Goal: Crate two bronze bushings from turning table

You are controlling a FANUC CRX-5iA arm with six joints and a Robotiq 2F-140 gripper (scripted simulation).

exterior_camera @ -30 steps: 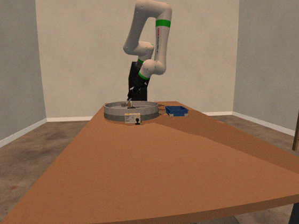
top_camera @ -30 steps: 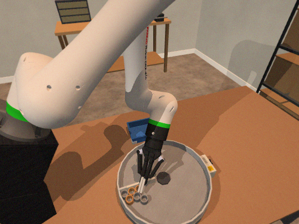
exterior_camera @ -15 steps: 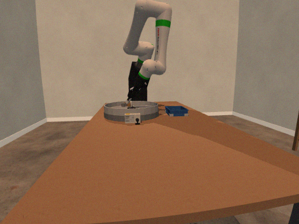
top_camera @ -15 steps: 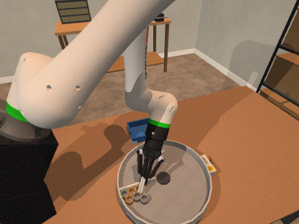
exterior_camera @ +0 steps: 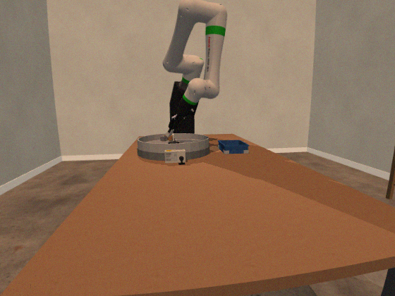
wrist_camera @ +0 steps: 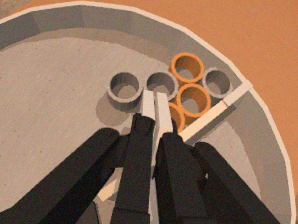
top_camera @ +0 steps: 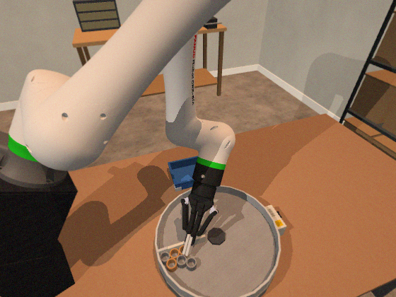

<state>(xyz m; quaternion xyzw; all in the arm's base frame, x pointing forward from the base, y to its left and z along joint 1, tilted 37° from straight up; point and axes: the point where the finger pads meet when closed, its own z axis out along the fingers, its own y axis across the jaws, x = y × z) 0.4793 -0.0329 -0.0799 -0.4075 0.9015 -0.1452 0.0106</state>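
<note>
The grey turning table [top_camera: 217, 244] holds a cluster of bushings against a pale divider bar [wrist_camera: 213, 112] near its left rim. Two bronze bushings [wrist_camera: 186, 67] [wrist_camera: 193, 99] stand free, and three grey ones [wrist_camera: 124, 88] [wrist_camera: 161, 83] [wrist_camera: 217, 82] stand around them. My gripper [wrist_camera: 152, 106] reaches down into the cluster, its fingers almost together. They pinch the wall of a third bronze bushing [wrist_camera: 176, 116], which still rests on the table and is mostly hidden behind the right finger. In the top view the gripper [top_camera: 187, 249] stands over the same cluster. The blue crate [top_camera: 184, 173] sits just beyond the turning table.
A black hub [top_camera: 216, 236] sits at the turning table's centre, and a raised rim runs round it. A small control box [top_camera: 277, 220] is fixed to its outer side. A dark shelf rack [top_camera: 375, 81] stands at the far right, off the table.
</note>
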